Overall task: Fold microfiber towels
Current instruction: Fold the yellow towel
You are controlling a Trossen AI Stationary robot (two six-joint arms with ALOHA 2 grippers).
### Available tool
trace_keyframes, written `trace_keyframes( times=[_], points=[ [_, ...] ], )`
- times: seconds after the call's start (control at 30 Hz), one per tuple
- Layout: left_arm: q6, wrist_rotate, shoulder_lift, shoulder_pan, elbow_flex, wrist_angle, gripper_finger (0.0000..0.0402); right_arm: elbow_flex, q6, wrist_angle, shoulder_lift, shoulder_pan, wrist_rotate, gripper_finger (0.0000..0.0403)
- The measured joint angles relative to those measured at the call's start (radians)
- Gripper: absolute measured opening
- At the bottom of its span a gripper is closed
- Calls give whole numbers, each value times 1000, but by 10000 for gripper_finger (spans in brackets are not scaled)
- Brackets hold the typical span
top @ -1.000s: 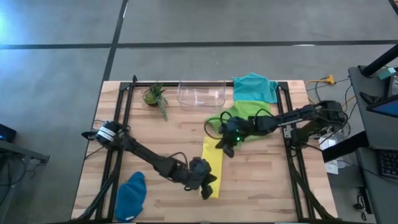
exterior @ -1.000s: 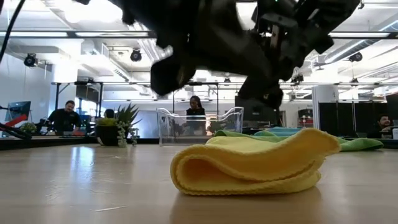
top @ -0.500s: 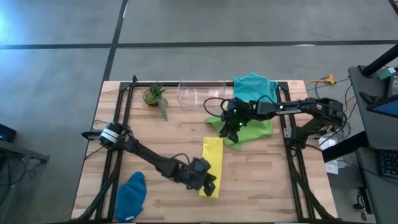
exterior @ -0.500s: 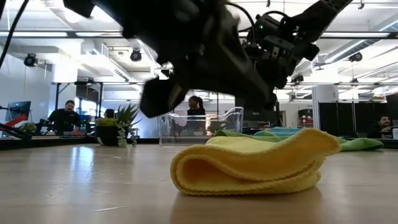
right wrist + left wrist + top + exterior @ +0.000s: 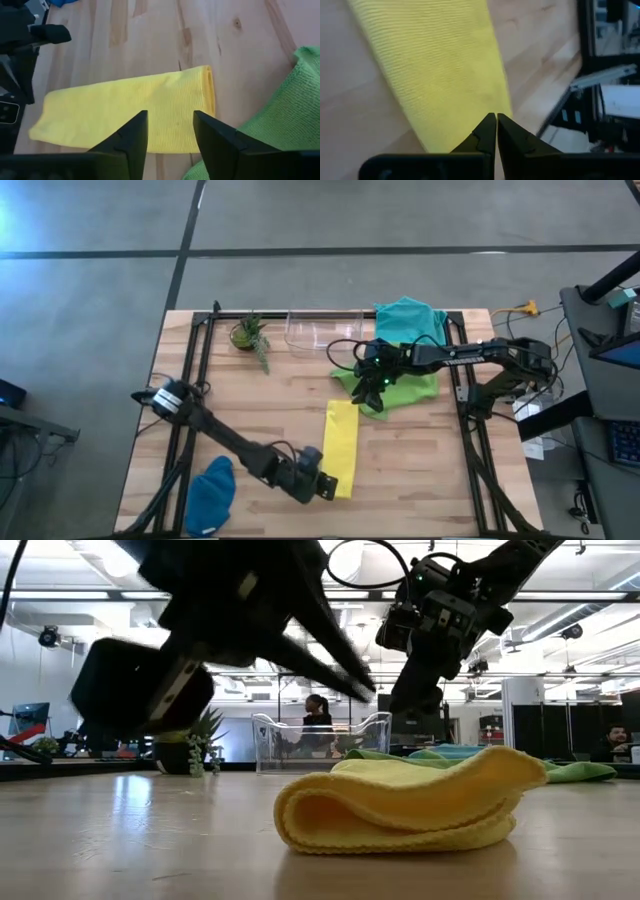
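The yellow towel (image 5: 342,445) lies flat on the wooden table as a narrow folded strip running from near to far, its rolled near fold (image 5: 400,805) facing the low camera. My left gripper (image 5: 496,116) is shut and hovers just over the strip's near end (image 5: 325,486), raised above it in the low view. My right gripper (image 5: 170,122) stands open above the table between the strip's far end and the lime green towel (image 5: 410,375), which lies crumpled. A teal towel (image 5: 410,320) is heaped at the far right. A blue towel (image 5: 212,492) lies bunched at the near left.
A clear plastic bin (image 5: 322,330) and a small potted plant (image 5: 250,335) stand along the far edge. Black frame rails (image 5: 190,380) run along the table's left and right sides. Bare wood lies between the yellow strip and the left rail.
My right gripper has drawn back from the yellow strip's far end toward the far edge, over the green towel, and has opened. My left gripper has rolled about its own axis and shifted a little toward the near left. The yellow strip lies where it was.
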Motion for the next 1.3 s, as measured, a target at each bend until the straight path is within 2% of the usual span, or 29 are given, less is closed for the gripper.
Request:
trace_keyframes(
  times=[0.13, 0.47, 0.63, 0.73, 0.87, 1.07, 1.2, 1.3],
  points=[
    [16, 65, -5, 3, -4, -6, 29, 0, 2, 1, 0, 10, 0, 146],
    [-53, 103, -4, 5, -21, -80, 186, 0, 8, 1, 0, 33, 0, 134],
    [-70, 107, -4, 10, -22, -143, 235, 0, 11, 0, 0, 43, 0, 135],
    [-87, 115, -4, 13, -26, -191, 247, 0, 11, 0, 1, 45, 0, 137],
    [-99, 119, -4, 23, -42, -167, 249, 0, 11, 0, 1, 45, 0, 133],
    [-118, 185, -8, 46, -104, -53, 249, 0, 11, 0, 1, 45, 0, 128],
    [-131, 199, -9, 62, -125, -21, 249, 0, 15, 0, 1, 45, 1, 130],
    [-131, 209, -7, 71, -148, 67, 249, 0, 23, 0, 1, 45, 1, 132]
  ],
)
